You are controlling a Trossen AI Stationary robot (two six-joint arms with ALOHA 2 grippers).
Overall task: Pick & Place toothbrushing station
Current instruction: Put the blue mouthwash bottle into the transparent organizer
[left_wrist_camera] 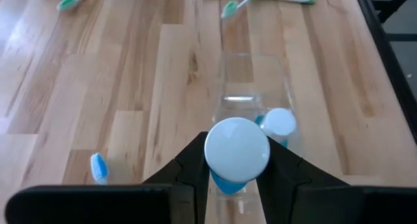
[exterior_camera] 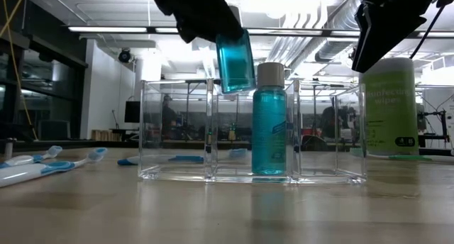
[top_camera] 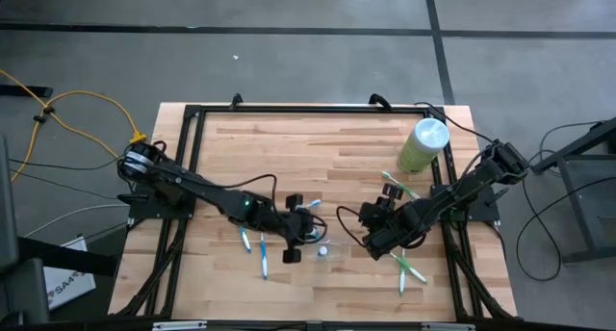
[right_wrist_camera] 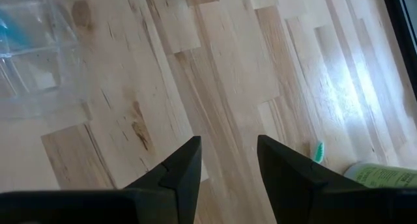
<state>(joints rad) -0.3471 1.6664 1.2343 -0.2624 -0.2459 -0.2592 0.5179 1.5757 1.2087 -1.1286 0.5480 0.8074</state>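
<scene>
The toothbrushing station, a clear tray with compartments (exterior_camera: pixel 177 130) (left_wrist_camera: pixel 251 81), stands mid-table. A teal bottle with a white cap (exterior_camera: pixel 269 123) (left_wrist_camera: pixel 279 123) stands upright in its middle compartment. My left gripper (left_wrist_camera: pixel 236 178) (top_camera: pixel 306 227) hangs just above the tray, shut on a second teal bottle (exterior_camera: pixel 234 59). My right gripper (right_wrist_camera: pixel 228 165) (top_camera: pixel 371 225) hovers open over bare wood to the tray's right, with nothing between its fingers. Blue toothbrushes (top_camera: pixel 245 240) lie flat on the table left of the tray, and green ones (top_camera: pixel 399 187) lie to its right. My left gripper pinches the second bottle between its two fingers, by the sides of its white cap (left_wrist_camera: pixel 236 149). The fingers slant down from the table's left. The bottle's teal lower part (exterior_camera: pixel 235 67) hangs below the fingers, almost upright and clear of the tray.
A tall pale-green wipes cylinder (top_camera: pixel 423 143) (exterior_camera: pixel 401 106) stands at the far right of the table. A black frame (top_camera: pixel 192 129) borders the wooden top. Another green toothbrush (top_camera: pixel 409 268) lies near the front right, and a second blue one (top_camera: pixel 263 259) lies front left.
</scene>
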